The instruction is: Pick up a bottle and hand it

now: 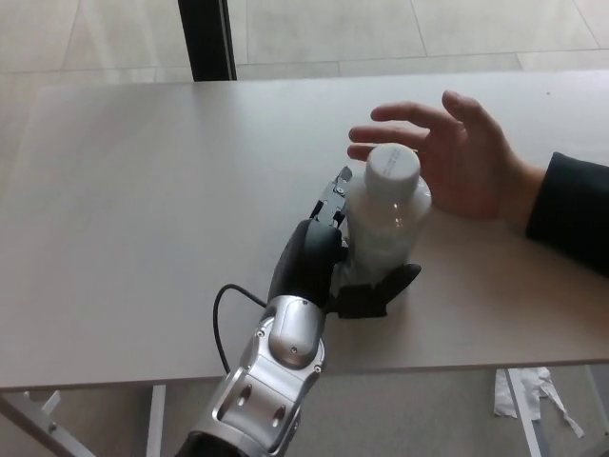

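Note:
A clear plastic bottle [388,217] with a white cap stands upright near the middle of the table. My left hand [335,259] is shut on the bottle, its fingers at the bottle's left side and its thumb wrapped around the lower part on the near side. The bottle is right in front of a person's open hand [452,157], which reaches in from the right with the palm facing the bottle; its fingers show behind the cap. My right hand is not in view.
The pale table [143,190] stretches wide to the left; its front edge runs along the bottom. A dark post [205,38] stands behind the far edge. The person's dark sleeve [571,214] lies at the right edge.

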Controlling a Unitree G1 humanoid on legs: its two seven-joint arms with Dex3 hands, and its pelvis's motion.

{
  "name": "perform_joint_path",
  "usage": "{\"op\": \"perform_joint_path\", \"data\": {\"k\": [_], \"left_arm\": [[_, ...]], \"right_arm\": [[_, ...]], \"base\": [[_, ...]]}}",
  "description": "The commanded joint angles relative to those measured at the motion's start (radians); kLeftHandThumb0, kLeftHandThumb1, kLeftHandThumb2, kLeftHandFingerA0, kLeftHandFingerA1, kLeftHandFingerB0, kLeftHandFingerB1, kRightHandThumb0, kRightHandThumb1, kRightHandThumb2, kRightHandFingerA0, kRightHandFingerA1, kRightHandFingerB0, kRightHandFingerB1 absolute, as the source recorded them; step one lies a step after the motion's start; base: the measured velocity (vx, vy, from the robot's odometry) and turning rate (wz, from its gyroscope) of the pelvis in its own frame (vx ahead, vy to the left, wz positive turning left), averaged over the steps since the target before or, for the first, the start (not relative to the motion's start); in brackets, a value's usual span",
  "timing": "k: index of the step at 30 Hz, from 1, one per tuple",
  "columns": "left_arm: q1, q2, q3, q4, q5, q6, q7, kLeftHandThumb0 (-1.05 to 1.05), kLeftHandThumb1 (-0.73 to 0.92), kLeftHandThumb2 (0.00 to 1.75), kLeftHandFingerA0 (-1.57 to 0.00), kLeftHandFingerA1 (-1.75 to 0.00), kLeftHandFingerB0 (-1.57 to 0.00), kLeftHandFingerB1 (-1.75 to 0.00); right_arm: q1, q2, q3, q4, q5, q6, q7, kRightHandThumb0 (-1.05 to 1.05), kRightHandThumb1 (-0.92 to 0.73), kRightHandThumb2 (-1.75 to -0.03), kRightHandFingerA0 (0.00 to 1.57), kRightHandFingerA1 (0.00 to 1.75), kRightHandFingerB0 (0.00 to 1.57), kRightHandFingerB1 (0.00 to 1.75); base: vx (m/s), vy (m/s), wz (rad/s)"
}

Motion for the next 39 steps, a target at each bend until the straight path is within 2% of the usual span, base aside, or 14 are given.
{"op": "perform_joint_path", "data": {"k": [1,4,5,6,8,13,14,21,23,34,35,37,38,39], "left_arm": [[-0.035,-0.129,0.046,0.131,0.068,-0.139,0.346,-0.24,0.83,0.66,-1.09,-1.22,-0.03,-0.3],[-0.041,-0.13,0.043,0.146,0.073,-0.146,0.368,-0.2,0.89,0.78,-1.09,-1.51,-0.31,-0.45],[-0.039,-0.132,0.053,0.147,0.057,-0.154,0.359,-0.13,0.76,0.9,-1.13,-1.53,-0.86,-0.8],[-0.038,-0.133,0.059,0.162,0.053,-0.165,0.369,-0.05,0.61,1.2,-1.3,-1.39,-1.09,-1.21],[-0.04,-0.13,0.061,0.178,0.051,-0.184,0.377,-0.04,0.61,1.28,-1.09,-1.69,-0.95,-1.49],[-0.026,-0.1,0.049,0.208,0.061,-0.2,0.379,-0.08,0.62,1.24,-1.03,-1.75,-0.84,-1.53],[-0.026,-0.095,0.05,0.215,0.06,-0.211,0.379,-0.12,0.61,1.19,-1.01,-1.75,-0.81,-1.65],[-0.036,-0.068,0.056,0.245,0.056,-0.269,0.378,-0.08,0.58,1.3,-1.03,-1.72,-0.86,-1.51],[-0.048,-0.052,0.053,0.234,0.07,-0.257,0.374,-0.13,0.61,1.15,-0.97,-1.71,-0.84,-1.52],[-0.362,-0.068,0.07,0.305,0.061,-0.161,0.239,-0.14,0.64,1.01,-0.91,-1.75,-0.77,-1.49],[-0.381,-0.077,0.071,0.317,0.057,-0.153,0.234,-0.21,0.58,1.09,-1.2,-1.38,-0.95,-1.21],[-0.431,-0.1,0.074,0.353,0.047,-0.139,0.234,-0.22,0.57,1.1,-1.2,-1.38,-0.96,-1.22],[-0.453,-0.111,0.075,0.372,0.045,-0.135,0.237,-0.15,0.62,1.0,-0.88,-1.75,-0.75,-1.57],[-0.488,-0.13,0.077,0.402,0.041,-0.128,0.241,-0.15,0.62,1.0,-0.88,-1.75,-0.75,-1.57]], "right_arm": [[0.01,0.002,0.0,-0.017,0.003,0.006,-0.012,-0.44,-0.5,-0.56,0.38,0.46,0.38,0.33],[0.014,0.008,0.004,-0.024,0.001,0.001,-0.009,-0.43,-0.52,-0.56,0.36,0.46,0.36,0.33],[0.007,0.008,-0.002,-0.012,0.011,-0.01,0.001,-0.43,-0.52,-0.57,0.35,0.46,0.36,0.33],[0.007,0.011,-0.003,-0.012,0.003,-0.02,-0.006,-0.43,-0.52,-0.57,0.37,0.46,0.37,0.33],[0.002,0.008,-0.004,-0.001,0.004,-0.023,-0.003,-0.48,-0.42,-0.74,0.34,0.53,0.31,0.44],[0.01,0.017,0.001,-0.015,0.004,-0.016,-0.004,-0.42,-0.53,-0.56,0.41,0.47,0.37,0.32],[0.009,0.02,0.0,-0.018,0.006,-0.011,-0.01,-0.51,-0.41,-0.75,0.37,0.55,0.3,0.44],[0.005,0.015,-0.002,0.011,0.004,-0.033,0.004,-0.42,-0.53,-0.56,0.4,0.46,0.35,0.32],[0.01,0.016,-0.002,-0.007,-0.001,-0.025,-0.009,-0.49,-0.41,-0.75,0.36,0.55,0.3,0.44],[0.004,0.0,-0.01,0.053,-0.007,-0.071,0.011,-0.44,-0.54,-0.57,0.41,0.49,0.38,0.33],[0.002,-0.002,-0.009,0.061,-0.009,-0.075,0.013,-0.42,-0.53,-0.56,0.42,0.48,0.39,0.33],[-0.001,-0.002,-0.006,0.065,-0.01,-0.074,0.011,-0.5,-0.41,-0.75,0.38,0.56,0.32,0.45],[-0.003,0.001,-0.005,0.062,-0.008,-0.073,0.011,-0.49,-0.41,-0.75,0.38,0.56,0.32,0.45],[-0.004,0.003,-0.006,0.058,-0.002,-0.071,0.011,-0.49,-0.41,-0.75,0.38,0.56,0.32,0.45]], "base": [[0.0,0.0,0.0],[0.0,0.0,0.0],[0.0,0.0,0.0],[0.0,0.0,0.0],[0.0,0.0,0.0],[0.0,0.0,0.0],[0.0,0.0,0.0],[0.0,0.0,0.0],[0.0,0.0,0.0],[0.0,0.0,0.0],[0.0,0.0,0.0],[0.0,0.0,0.0],[0.0,0.0,0.0],[0.0,0.0,0.0]]}}
